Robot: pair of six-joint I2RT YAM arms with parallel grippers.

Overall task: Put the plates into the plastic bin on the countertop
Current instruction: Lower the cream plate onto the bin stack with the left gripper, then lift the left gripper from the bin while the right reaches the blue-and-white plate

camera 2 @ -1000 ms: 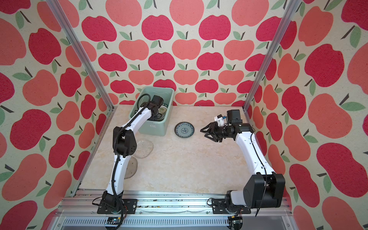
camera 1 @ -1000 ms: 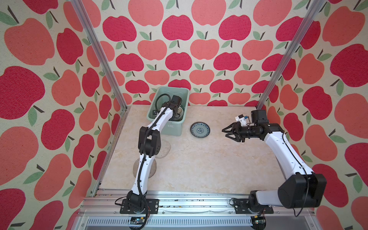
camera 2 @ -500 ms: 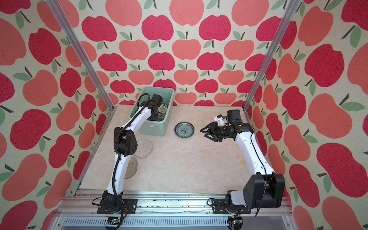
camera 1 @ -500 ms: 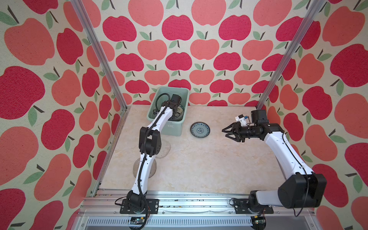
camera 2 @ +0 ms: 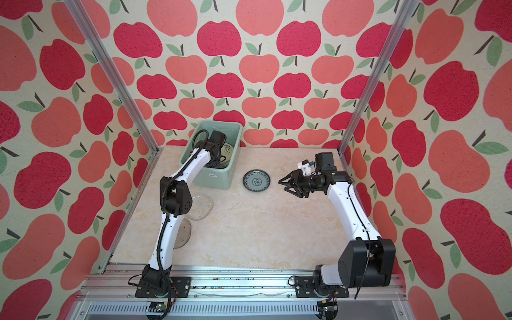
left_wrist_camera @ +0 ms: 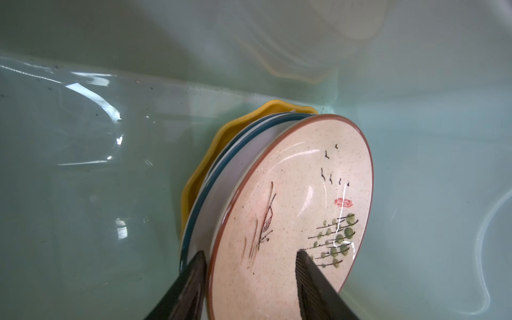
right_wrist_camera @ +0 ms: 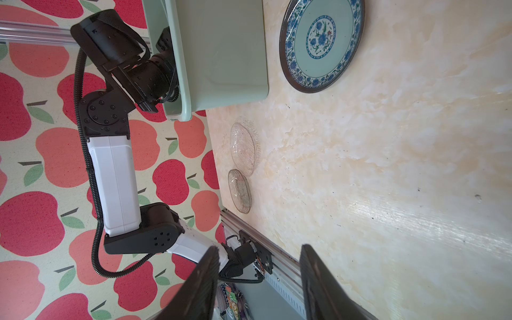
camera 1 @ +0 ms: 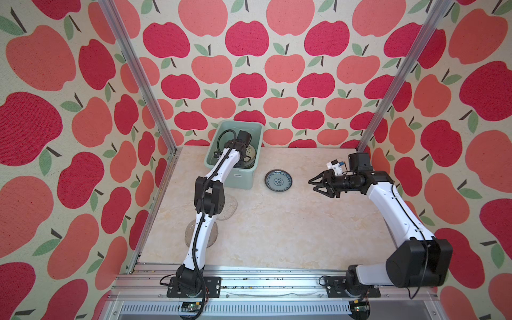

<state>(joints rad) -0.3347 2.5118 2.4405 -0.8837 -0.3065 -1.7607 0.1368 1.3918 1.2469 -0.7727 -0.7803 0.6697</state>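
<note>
aluminium rail (camera 1: 263,278): runs along the near edge of the countertop (camera 1: 277,230); both arms are mounted on it.
nearer glass plate (camera 1: 189,235): clear and ribbed, lying flat by the countertop's left edge, toward the near left corner; the left arm hides part of it in both top views.
farther glass plate (camera 1: 230,206): clear, lying flat near the left edge, just beyond the nearer glass plate and apart from it, short of the bin.
right gripper (camera 1: 311,184): hangs over the right half of the countertop with its tips turned toward the blue-patterned plate, well apart from it; jaws wide, nothing between them.
blue-patterned plate (camera 1: 278,180): small, lying flat and face up toward the far edge at about mid-width; just beside the bin's right wall, not touching it.
plastic bin (camera 1: 238,182): pale mint green, standing at the far edge, left of the middle; a small white label (camera 1: 237,175) is on its near wall.
left gripper (left_wrist_camera: 252,251): reaches down inside the bin; jaws parted far wider than the cream plate's rim, which passes between them, so there is no pinch on it.
cream plate (left_wrist_camera: 299,199): brown-rimmed with brush marks, standing on edge inside the bin and leaning on the dishes behind it.
blue-rimmed white plate (left_wrist_camera: 211,180): on edge directly behind the cream plate.
yellow scalloped plate (left_wrist_camera: 198,174): on edge behind the others, against the bin's wall.
</note>
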